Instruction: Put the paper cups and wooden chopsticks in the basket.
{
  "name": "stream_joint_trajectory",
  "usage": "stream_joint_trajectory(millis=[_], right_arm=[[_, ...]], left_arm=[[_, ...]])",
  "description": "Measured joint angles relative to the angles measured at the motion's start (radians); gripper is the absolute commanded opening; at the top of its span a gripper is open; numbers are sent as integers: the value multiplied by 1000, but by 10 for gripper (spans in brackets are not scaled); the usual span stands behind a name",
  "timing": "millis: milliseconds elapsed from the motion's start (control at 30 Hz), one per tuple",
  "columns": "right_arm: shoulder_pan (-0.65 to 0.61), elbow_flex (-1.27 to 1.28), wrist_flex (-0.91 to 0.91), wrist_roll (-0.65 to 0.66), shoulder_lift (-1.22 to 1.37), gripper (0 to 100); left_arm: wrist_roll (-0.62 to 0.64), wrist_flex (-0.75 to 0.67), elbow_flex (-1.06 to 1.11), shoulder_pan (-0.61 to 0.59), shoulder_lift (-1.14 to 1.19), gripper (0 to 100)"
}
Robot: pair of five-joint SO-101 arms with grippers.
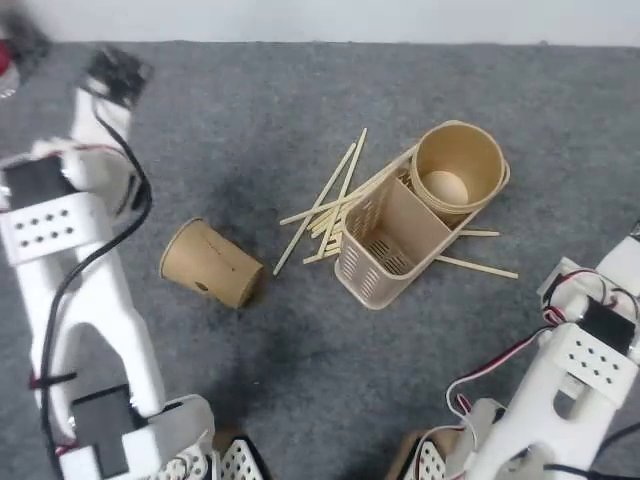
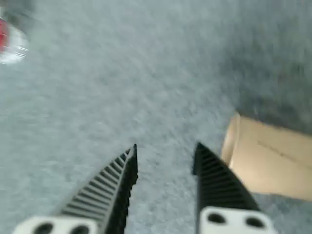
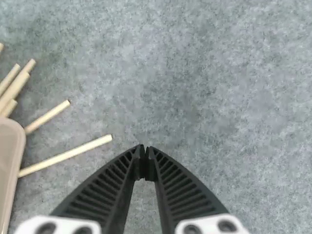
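High view: paper cup (image 1: pixel 210 262) down on its side on the grey mat (image 1: pixel 300 380), left of the basket (image 1: pixel 365 265). Second paper cup (image 1: pixel 458 170) set in the basket's far end. Wooden chopsticks (image 1: pixel 325 205) strewn beside and under the basket (some tips poking out on its right). Left gripper (image 2: pixel 165 146) spread open over bare mat, near the fallen cup. Right gripper (image 3: pixel 145 147) pinched shut on nothing.

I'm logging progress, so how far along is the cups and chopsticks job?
Done: one paper cup sits in the basket. In hand: nothing; the left gripper is open beside the second cup, which lies on its side on the carpet. Left: that cup and the chopsticks, loose around the basket. The right gripper is shut and empty.
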Motion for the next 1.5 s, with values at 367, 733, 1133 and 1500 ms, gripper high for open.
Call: stream_joint_trajectory(millis=[367, 733, 1133, 1500], right_arm=[[0, 0, -2, 0, 0, 6], [-48, 0, -2, 0, 0, 6], [-48, 0, -2, 0, 0, 6], [-48, 0, -2, 0, 0, 6]], left_arm=[[-37, -361, 440, 8, 0, 116], [-34, -371, 548, 118, 0, 116], [161, -135, 361, 427, -3, 116], [241, 129, 106, 764, -3, 116]])
